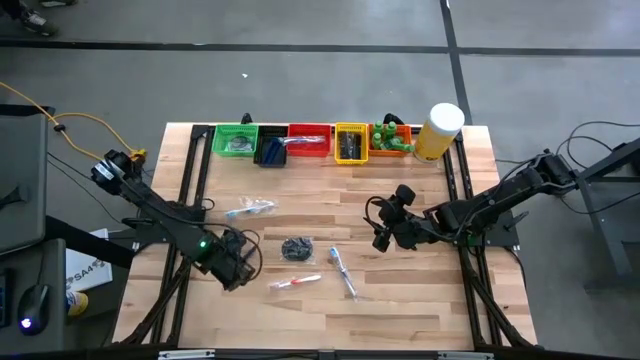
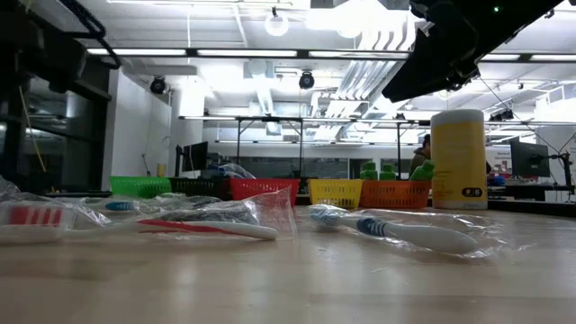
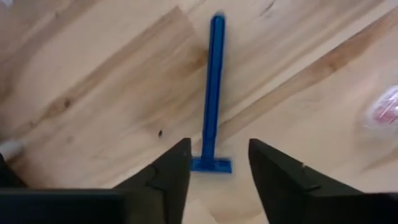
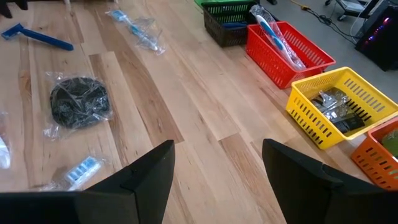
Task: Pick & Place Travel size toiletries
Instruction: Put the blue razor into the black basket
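A blue razor [image 3: 213, 87] lies flat on the wooden table. My left gripper [image 3: 219, 144] is open just above it near the table's left front [image 1: 235, 268]. Its fingers stand on either side of the razor's head [image 3: 211, 165] without visibly touching it. My right gripper [image 4: 217, 146] is open and empty, hovering right of centre [image 1: 385, 232]. Loose on the table lie a wrapped blue toothbrush [image 1: 250, 208], a wrapped dark disc [image 1: 296, 247], a wrapped pink toothbrush [image 1: 295, 283] and another wrapped blue toothbrush [image 1: 343, 272].
Along the far edge stand a green bin [image 1: 237, 140], a dark bin [image 1: 272, 152], a red bin [image 1: 309, 140], a yellow bin [image 1: 350, 143] and an orange bin [image 1: 392, 140] holding green bottles. A pale-yellow cylinder [image 1: 440, 130] stands at their right end. Bare wood lies at the near edge.
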{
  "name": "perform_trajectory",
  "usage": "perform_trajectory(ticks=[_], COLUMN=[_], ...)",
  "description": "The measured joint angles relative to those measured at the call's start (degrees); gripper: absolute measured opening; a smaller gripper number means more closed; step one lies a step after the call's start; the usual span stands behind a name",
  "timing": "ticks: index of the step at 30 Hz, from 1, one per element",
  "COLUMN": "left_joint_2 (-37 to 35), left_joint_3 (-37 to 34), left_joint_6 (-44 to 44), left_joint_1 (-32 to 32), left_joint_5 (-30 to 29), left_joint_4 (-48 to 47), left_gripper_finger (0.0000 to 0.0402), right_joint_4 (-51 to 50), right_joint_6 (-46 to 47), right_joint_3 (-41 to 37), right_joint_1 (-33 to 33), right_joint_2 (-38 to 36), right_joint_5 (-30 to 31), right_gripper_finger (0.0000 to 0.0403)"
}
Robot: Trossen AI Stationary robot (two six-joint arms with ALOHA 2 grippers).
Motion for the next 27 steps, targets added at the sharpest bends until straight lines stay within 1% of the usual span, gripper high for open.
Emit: perform_trajectory(ticks=[2, 4, 7, 9, 17, 27], left_joint_2=[1.4, 3.0, 5.0, 6.2, 10.5, 11.5], left_joint_3=[0.0, 0.0, 0.0, 0.0, 0.0, 0.0], left_joint_6=[-1.5, -1.7, -1.7, -1.8, -1.8, -1.8], left_joint_1=[-0.2, -0.2, -0.1, -0.2, -0.1, -0.1], left_joint_5=[0.9, 0.9, 1.1, 2.2, 2.9, 4.1], left_joint_4=[0.2, 0.2, 0.4, 0.6, 2.1, 3.5], left_gripper_finger=[0.0176, 0.0185, 0.0187, 0.0185, 0.0159, 0.0109], right_joint_4=[0.0, 0.2, 0.4, 0.5, 0.5, 0.5], right_joint_6=[0.1, 0.1, 0.1, 0.1, 0.3, 0.3], right_joint_3=[0.0, 0.0, 0.0, 0.0, 0.0, 0.0], right_joint_1=[0.0, 0.0, 0.0, 0.0, 0.0, 0.0], right_joint_2=[0.0, 0.0, 0.0, 0.0, 0.0, 0.0], right_joint_5=[0.1, 0.1, 0.1, -0.2, -0.3, -0.3], right_gripper_finger=[0.0236, 0.0236, 0.0236, 0.0236, 0.0236, 0.0236])
